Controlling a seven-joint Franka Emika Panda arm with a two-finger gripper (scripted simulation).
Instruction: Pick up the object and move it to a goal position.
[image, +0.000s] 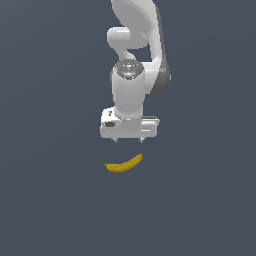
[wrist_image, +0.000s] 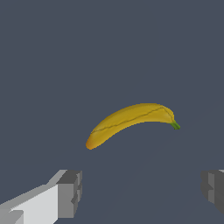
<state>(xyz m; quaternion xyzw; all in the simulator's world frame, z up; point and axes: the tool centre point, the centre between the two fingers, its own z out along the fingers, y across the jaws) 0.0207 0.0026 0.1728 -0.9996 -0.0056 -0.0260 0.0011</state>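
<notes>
A small curved yellow banana (image: 124, 164) with a green stem tip lies on the flat dark grey surface, and it also shows in the wrist view as the banana (wrist_image: 131, 121). My gripper (image: 129, 141) hangs just above and slightly behind it, fingers pointing down, not touching it. The jaws stand wide open with nothing between them. In the wrist view the two grey fingertips (wrist_image: 70, 193) sit apart from the banana, and the gripper (wrist_image: 142, 192) gap is empty.
The white arm (image: 135, 60) rises behind the gripper toward the top of the exterior view. A plain dark grey surface (image: 50, 200) spreads all around the banana.
</notes>
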